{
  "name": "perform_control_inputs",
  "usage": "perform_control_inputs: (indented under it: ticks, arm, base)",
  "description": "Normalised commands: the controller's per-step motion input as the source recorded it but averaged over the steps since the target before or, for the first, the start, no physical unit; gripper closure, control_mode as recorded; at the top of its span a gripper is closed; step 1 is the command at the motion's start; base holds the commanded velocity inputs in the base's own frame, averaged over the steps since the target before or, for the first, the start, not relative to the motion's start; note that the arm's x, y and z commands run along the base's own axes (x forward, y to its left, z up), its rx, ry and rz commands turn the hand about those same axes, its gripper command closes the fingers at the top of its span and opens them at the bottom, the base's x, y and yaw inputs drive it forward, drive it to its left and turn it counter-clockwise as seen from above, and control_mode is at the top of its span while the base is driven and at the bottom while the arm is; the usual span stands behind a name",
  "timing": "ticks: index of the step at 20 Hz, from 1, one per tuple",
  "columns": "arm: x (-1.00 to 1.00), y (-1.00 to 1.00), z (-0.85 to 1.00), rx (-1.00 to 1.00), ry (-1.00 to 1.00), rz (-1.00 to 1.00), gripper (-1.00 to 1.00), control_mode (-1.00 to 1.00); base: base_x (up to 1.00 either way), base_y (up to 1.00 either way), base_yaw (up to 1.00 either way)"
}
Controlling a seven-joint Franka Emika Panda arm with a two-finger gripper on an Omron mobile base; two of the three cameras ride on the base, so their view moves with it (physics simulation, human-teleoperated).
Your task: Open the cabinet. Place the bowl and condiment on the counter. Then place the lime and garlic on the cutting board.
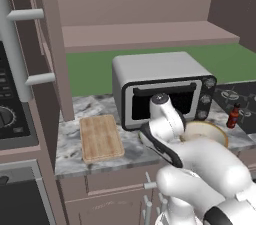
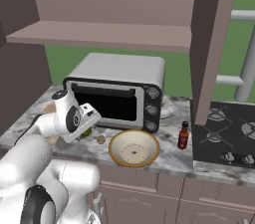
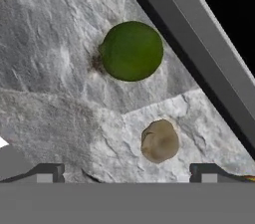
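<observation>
While the claw [image 3: 127, 173] hangs wide open over the worktop [image 3: 45, 93] with nothing in it, the lime [image 3: 132, 51] and garlic [image 3: 159, 141] sit right below it, just in front of the toaster oven [image 2: 117, 91]. In the hand view the garlic lies between the two fingertips [image 3: 47, 172] and the lime is a bit further out, near the oven's lower edge; they're close to each other but not touching.

Going by the oven as the landmark: the board [image 1: 100, 137] lies flat on the worktop off its left front corner, bare. The bowl [image 2: 133, 148] sits upright in front of the oven's right end, by the knobs. The bottle [image 2: 183, 136] stands upright to the right of the oven, just beside the stove [image 2: 224, 133]. It has a dark label but it's too small to read anything, and I can't make out a brand on the oven either.

Cabinet [image 1: 145, 34] above the oven is open, its shelf showing.
</observation>
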Motion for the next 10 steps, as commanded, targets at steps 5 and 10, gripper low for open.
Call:
perform_control_inputs:
  ticks: [5, 10]
  arm:
    - [0.02, -0.10, -0.32, 0.00, 0.09, 0.00, -1.00, -1.00]
    - [0.12, -0.06, -0.35, 0.00, 0.10, 0.00, -1.00, -1.00]
  base:
    - [0.00, 0.00, 0.00]
    - [0.00, 0.00, 0.00]
